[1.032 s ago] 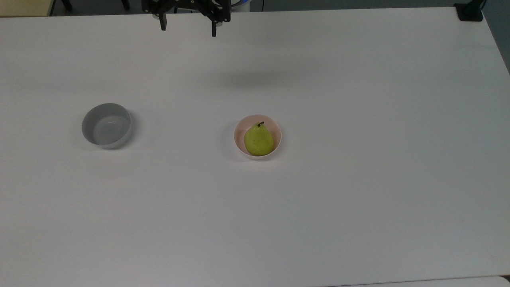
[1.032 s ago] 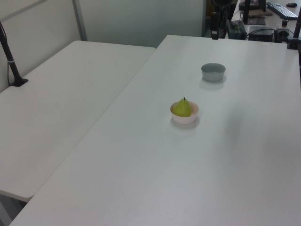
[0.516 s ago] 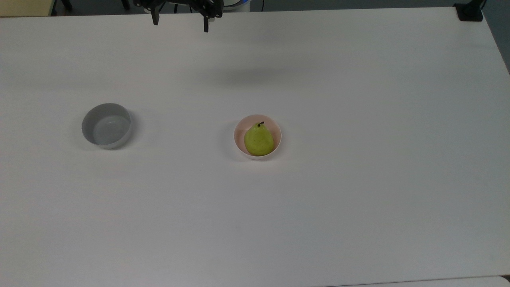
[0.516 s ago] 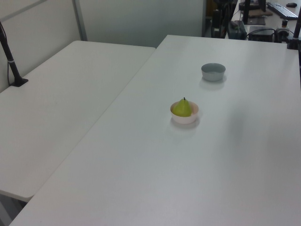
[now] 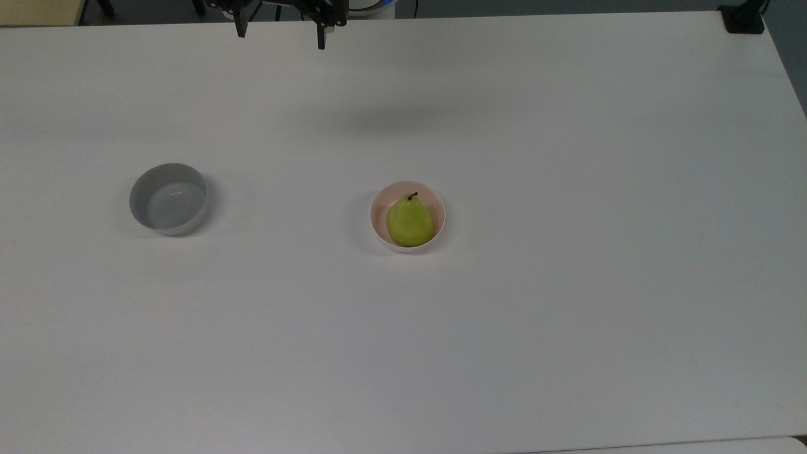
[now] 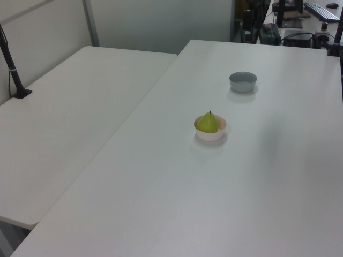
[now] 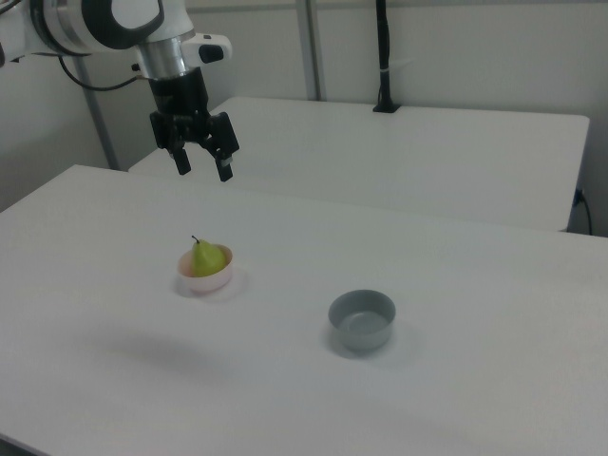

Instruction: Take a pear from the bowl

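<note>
The pear sits in the pale pink bowl near the middle of the white worktop, stem pointing toward the top view's upper edge. In the right view the pear stands upright in the bowl. The jaws of the gripper hang spread wide and hold nothing, high above the worktop and well apart from the pear, up and slightly to the right view's left of it. In the top view the gripper is at the upper edge. A grey bowl stands well to the top view's left of the pink one.
</note>
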